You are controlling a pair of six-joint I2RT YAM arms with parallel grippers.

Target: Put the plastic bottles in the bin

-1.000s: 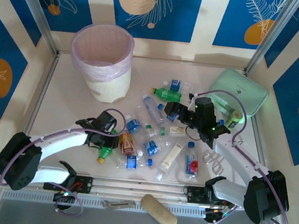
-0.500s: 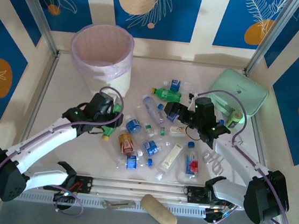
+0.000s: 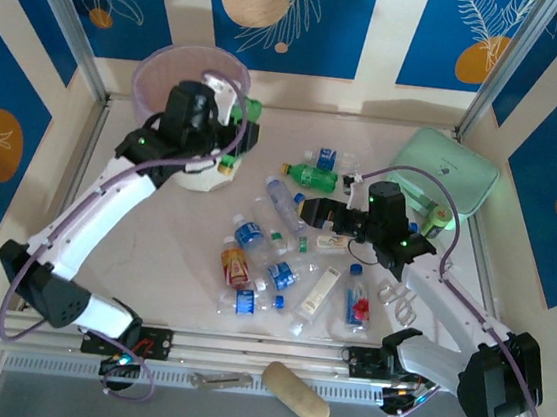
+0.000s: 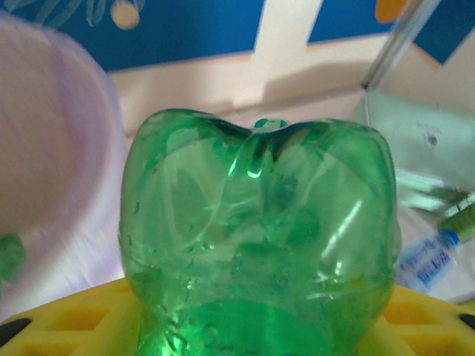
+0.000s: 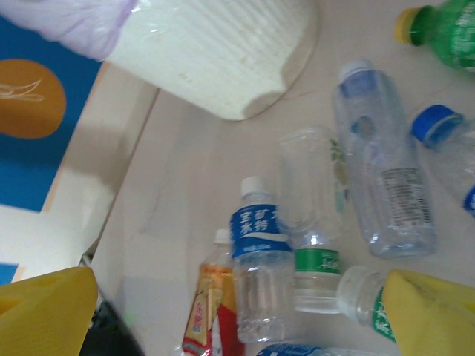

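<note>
1. Across the worktop (image 3: 144, 239), since a second ago, our left arm (image 3: 86, 217) has swept from the near-left side of the bottle pile up to the far-left corner, carrying a green bottle (image 4: 256, 222) with it. Our right arm (image 3: 449, 300) has barely shifted.
2. We see the bin (image 3: 151, 71) upright in that far-left corner, cream-white, with a pale pink bag folded over its rim.
3. Our left fingers (image 4: 67, 319) pinch the green bottle across its body, raised at the bin's near-right rim and not yet inside. Its lobed base points towards the far wall, and in the wrist view the pink bag lies to its left.
4. Our right fingers (image 5: 44, 311) stand spread wide with nothing between them, hovering over the far-right part of the pile.
5. We find the mint-green pouch (image 3: 444, 172) lying at the far right, just beyond the right arm's wrist.
6. We see a tan oblong object (image 3: 295, 394) lying at the near edge, between the arm bases.
7. We see the plastic bottles (image 3: 283, 259) scattered on their sides mid-worktop, apart from the bin.
   - Below the right fingers, a blue-labelled bottle (image 5: 256, 267) touches a red-labelled bottle (image 5: 208, 319) on its left.
   - A green-labelled clear bottle (image 5: 315, 222) is on its right, and a larger clear bottle (image 5: 386, 185) lies just beside that one.
   - A second green bottle (image 3: 312, 176) lies at the pile's far edge.
</note>
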